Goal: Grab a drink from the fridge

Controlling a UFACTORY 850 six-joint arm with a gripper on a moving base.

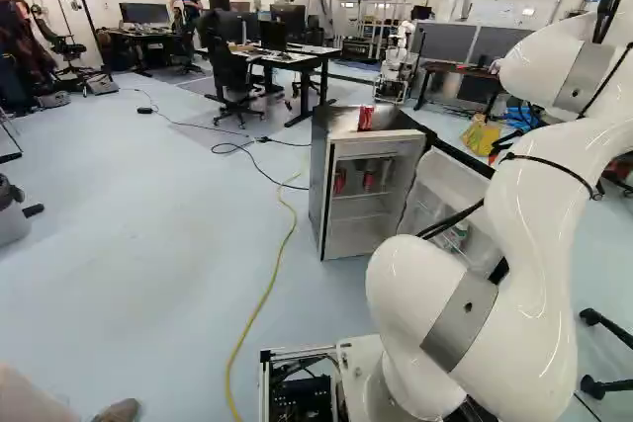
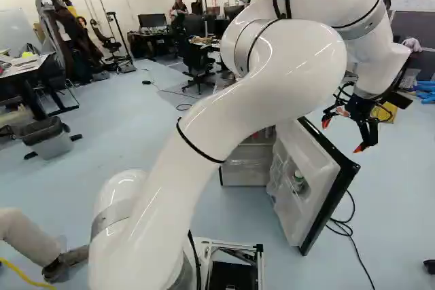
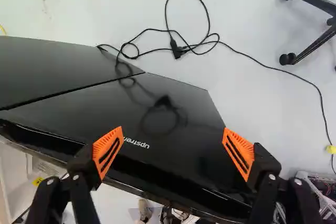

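One gripper, two fingers spread wide; one open fridge, one red can on top, two cans inside.

Fridge stands on pale floor. Red can sits on its top; red cans occupy inner shelf. Yellow cable crosses floor.

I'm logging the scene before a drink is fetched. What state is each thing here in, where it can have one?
Fridge door, swung open
Gripper, open, holding nothing
Red can on the fridge top, upright
Red cans inside, on a shelf
Black cable, loosely looped on the floor
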